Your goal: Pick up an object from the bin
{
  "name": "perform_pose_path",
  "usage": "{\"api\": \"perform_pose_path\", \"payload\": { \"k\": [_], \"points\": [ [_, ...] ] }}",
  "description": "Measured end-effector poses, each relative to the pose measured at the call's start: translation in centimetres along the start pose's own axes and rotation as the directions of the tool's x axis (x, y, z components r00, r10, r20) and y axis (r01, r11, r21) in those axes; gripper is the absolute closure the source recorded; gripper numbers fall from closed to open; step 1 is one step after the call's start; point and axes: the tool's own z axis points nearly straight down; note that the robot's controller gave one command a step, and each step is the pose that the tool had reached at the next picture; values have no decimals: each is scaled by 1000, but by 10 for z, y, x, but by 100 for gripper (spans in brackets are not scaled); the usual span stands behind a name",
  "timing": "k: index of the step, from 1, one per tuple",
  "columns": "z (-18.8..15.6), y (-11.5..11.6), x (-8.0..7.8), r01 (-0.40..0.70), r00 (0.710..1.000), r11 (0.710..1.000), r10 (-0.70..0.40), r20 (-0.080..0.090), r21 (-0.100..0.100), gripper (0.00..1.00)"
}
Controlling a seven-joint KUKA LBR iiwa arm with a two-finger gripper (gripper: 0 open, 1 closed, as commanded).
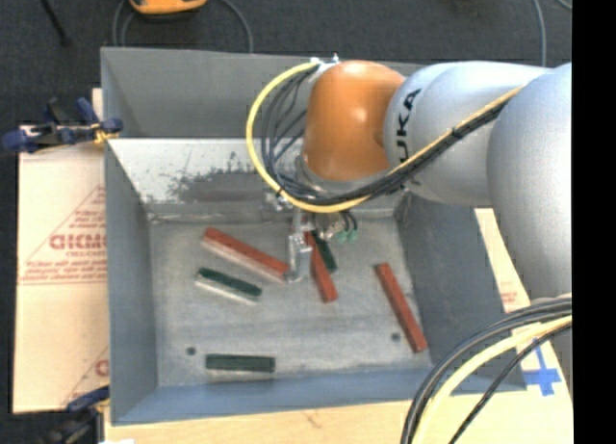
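Gripper (306, 261) over short red bar (325, 287), mid bin (125, 269)

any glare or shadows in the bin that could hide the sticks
camera view: a soft highlight sits on the orange cover; the bin has a brightly lit back wall and a darker left wall; the arm seems to shade the floor just below it, near the short red stick; no glare hides the front green stick or the right red stick.

Matt grey metal bin (125, 274) with scuffed floor; glossy, smooth orange cover (348, 124).
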Motion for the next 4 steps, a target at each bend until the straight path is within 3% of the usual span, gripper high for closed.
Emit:
{"api": "perform_pose_path", "payload": {
  "k": [1, 2, 3, 4],
  "points": [
    [51, -32, -9, -50, 999, 999, 50, 4, -2, 0],
    [58, -4, 24, -21, 1000, 1000, 21, 1, 0, 0],
    [52, 13, 30, -42, 999, 999, 42, -5, -4, 0],
    [50, 31, 26, -17, 1000, 1000, 17, -1, -2, 100]
  ]
}}
